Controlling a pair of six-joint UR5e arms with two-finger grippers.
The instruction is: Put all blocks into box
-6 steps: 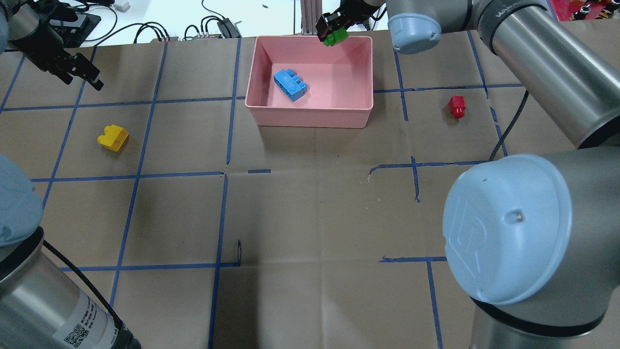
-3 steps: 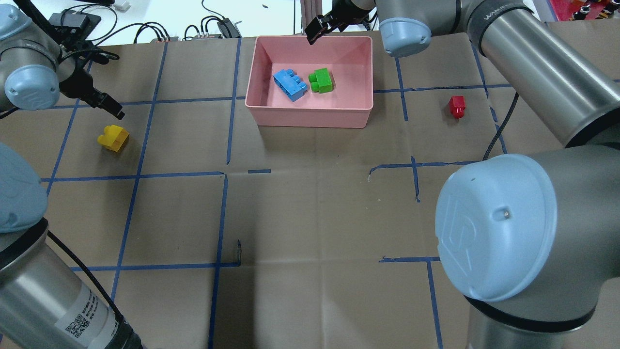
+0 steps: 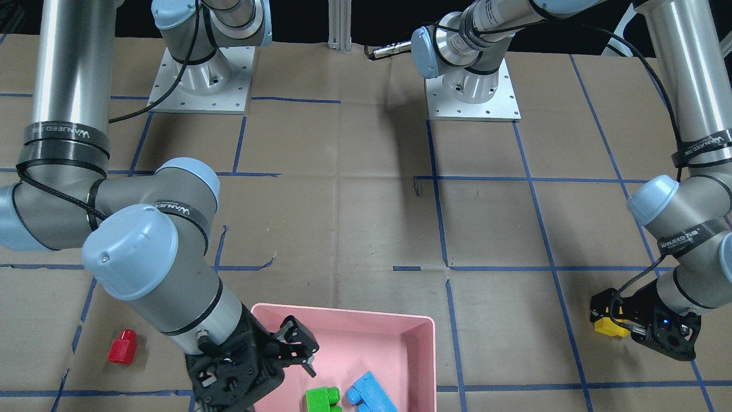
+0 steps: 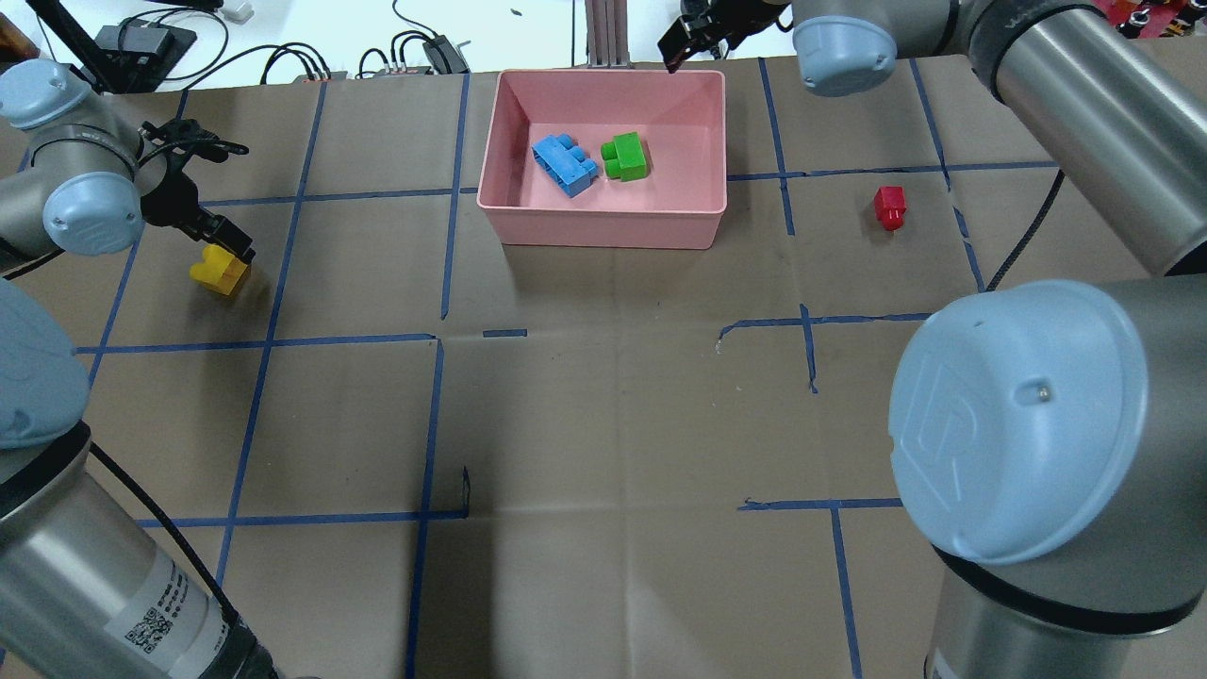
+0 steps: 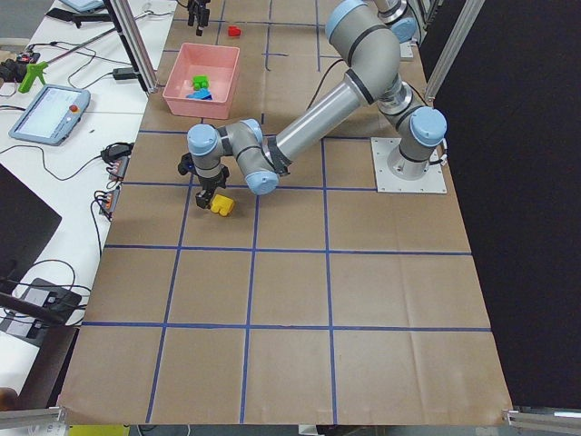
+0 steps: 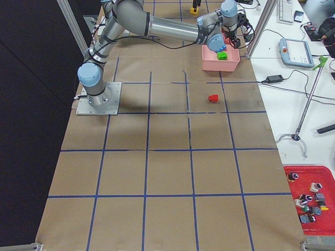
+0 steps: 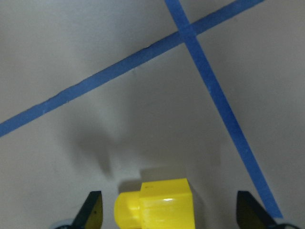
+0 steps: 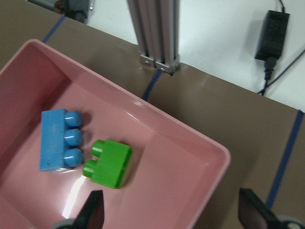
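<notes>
The pink box (image 4: 603, 228) stands at the far middle of the table. The light blue block (image 4: 564, 164) and the green block (image 4: 625, 157) lie inside it, side by side; both show in the right wrist view, blue (image 8: 59, 138) and green (image 8: 110, 164). The yellow block (image 4: 219, 273) lies on the table at the left. My left gripper (image 4: 226, 247) is open and low over it, and the block (image 7: 155, 205) sits between the fingertips (image 7: 93, 212). The red block (image 4: 889, 207) lies alone right of the box. My right gripper (image 4: 684, 38) is open and empty above the box's far right rim.
Blue tape lines cross the brown table cover. An aluminium post (image 8: 155, 33) stands just behind the box, with cables and a power brick (image 8: 271, 28) on the white surface beyond. The right arm's large elbow (image 4: 1018, 415) fills the near right of the overhead view.
The green block left my right gripper and now lies in the box; that gripper then moved right along the far rim. My left gripper came down over the yellow block.
</notes>
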